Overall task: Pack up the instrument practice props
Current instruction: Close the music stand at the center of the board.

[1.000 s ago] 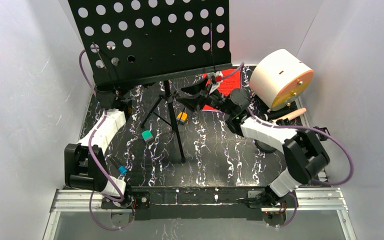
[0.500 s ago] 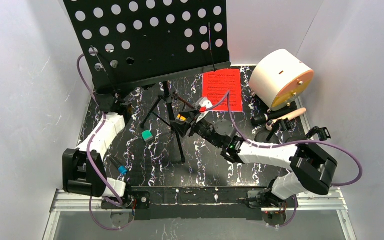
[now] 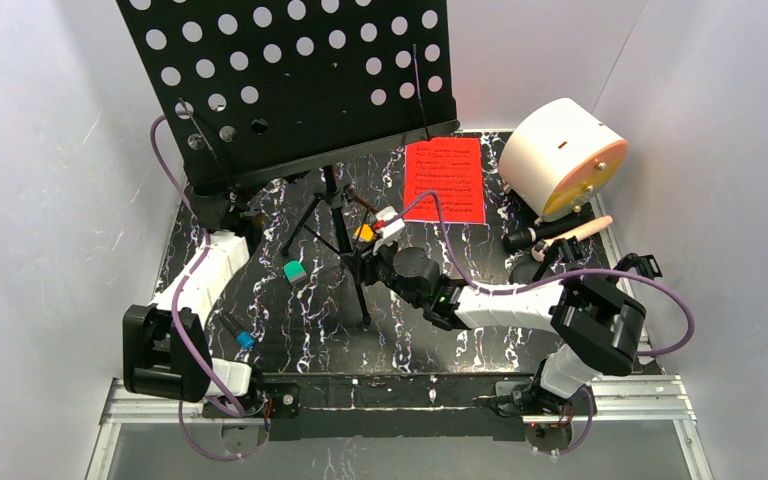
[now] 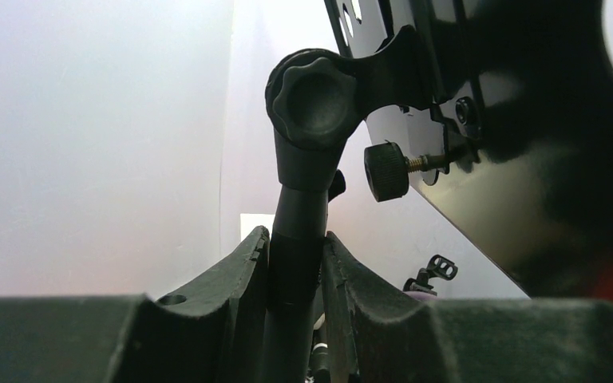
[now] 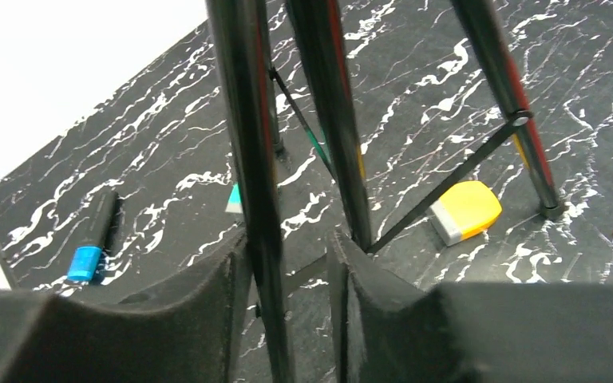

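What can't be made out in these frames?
- Top view: the desk of the music rack hides the left gripper and the table under it; the frame's top edge cuts the desk off.
- Top view: print on the red sheet is too small to read.
- Right wrist: the tripod leg between the right gripper fingers runs off the bottom edge; its foot is unseen.

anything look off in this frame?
Rack looks askew: its lower edge slants across the top view, and the left gripper is clamped on its pole just under the tilt knob. Red sheet lies flat on the table, not on the rack.
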Tool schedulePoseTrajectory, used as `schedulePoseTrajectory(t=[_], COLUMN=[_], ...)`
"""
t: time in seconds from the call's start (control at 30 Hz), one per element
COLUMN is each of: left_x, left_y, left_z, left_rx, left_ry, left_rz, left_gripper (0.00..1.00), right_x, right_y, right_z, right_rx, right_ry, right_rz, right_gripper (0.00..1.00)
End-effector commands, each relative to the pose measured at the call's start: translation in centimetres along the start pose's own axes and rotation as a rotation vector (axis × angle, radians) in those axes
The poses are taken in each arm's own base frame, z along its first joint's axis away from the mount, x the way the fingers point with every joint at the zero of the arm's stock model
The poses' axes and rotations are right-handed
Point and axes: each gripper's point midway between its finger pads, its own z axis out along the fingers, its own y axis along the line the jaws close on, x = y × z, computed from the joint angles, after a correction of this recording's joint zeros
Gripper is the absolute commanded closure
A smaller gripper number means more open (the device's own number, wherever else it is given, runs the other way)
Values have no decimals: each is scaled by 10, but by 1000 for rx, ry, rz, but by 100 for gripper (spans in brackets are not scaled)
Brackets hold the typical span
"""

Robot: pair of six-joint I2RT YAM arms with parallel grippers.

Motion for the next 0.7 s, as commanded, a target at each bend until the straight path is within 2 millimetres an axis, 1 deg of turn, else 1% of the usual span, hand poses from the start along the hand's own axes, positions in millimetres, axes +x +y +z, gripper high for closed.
schedulePoseTrajectory(t=[0.0, 0.03, 0.07, 0.1, 0.13, 0.27, 0.33, 0.43, 0.67], left_x=[34, 34, 34, 32, 29, 20, 18, 12, 2], left_y=[7, 6, 6, 5, 5, 2, -3, -10, -20], left_z=[-14, -14, -14, -13, -11, -5, 0, 7, 19], left_rx=[-18, -19, -19, -17, -15, -14, -2, 15, 37], left_ry=[114, 113, 113, 111, 108, 90, 86, 74, 51], left_rz=[-68, -69, -69, -66, -63, -54, -55, -50, -47], left_gripper=[100, 100, 100, 100, 100, 100, 100, 100, 100], right_x=[-18, -18, -20, -23, -26, -46, -61, -77, -102], right_y=[12, 13, 15, 16, 16, 17, 18, 19, 15], right_z=[10, 11, 12, 13, 14, 14, 14, 13, 12], right_rx=[-7, -15, -20, -21, -22, -20, -19, -18, 9], right_ry=[-38, -39, -45, -52, -59, -117, -160, -214, -299], right_rz=[33, 31, 29, 26, 21, -12, -22, -47, -104], right_gripper=[66, 72, 84, 93, 99, 99, 99, 99, 99])
